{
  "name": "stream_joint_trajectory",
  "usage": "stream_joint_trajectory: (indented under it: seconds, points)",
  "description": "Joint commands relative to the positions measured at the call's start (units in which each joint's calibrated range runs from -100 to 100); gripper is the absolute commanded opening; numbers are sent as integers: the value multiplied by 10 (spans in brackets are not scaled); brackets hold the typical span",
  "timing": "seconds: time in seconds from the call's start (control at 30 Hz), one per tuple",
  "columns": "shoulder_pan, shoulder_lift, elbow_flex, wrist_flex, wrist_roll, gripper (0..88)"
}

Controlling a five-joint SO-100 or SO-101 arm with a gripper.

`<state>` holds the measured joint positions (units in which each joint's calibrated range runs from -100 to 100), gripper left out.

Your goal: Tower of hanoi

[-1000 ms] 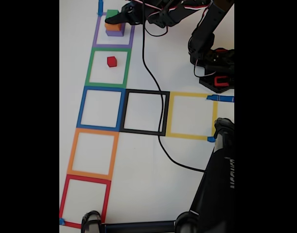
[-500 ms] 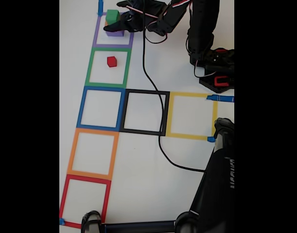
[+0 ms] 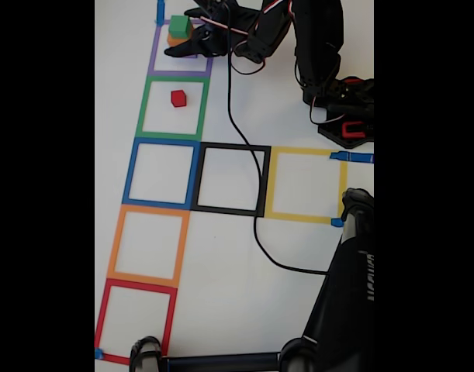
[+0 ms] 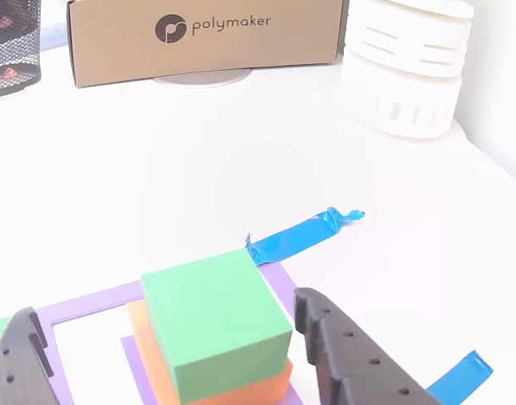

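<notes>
A green cube tops an orange block and a purple block, stacked in the purple tape square at the top of the fixed view. In the other view the green cube sits over the orange block. My gripper is open and straddles the stack, one black finger well clear on the left and the other finger close on the right. A small red cube lies in the green tape square.
Blue, black, yellow, orange and red tape squares lie on the white table. A black cable crosses it. The arm's base and a black stand are on the right. A cardboard box and a white spool stand behind.
The arm has swung left and lowered, and the gripper, already at the stack, has opened wider around it. The cubes have not moved.
</notes>
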<state>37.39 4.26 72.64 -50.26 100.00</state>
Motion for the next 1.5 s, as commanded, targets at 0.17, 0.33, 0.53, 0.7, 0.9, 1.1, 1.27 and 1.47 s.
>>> stream_joint_trajectory:
  seconds: [0.17, 0.33, 0.53, 0.7, 0.9, 1.1, 1.27, 1.47]
  points:
    - [-9, 7, -21, -15, 0, 341]
    - [-9, 13, -25, -16, 0, 324]
    - [-10, 14, -28, -17, 0, 245]
    - [-13, 14, -30, -17, 0, 187]
    - [-17, 14, -27, -17, 0, 131]
    - [-20, 13, -25, -19, 0, 73]
    - [-22, 13, -23, -20, 0, 54]
    - [-27, -4, -15, -15, 0, 51]
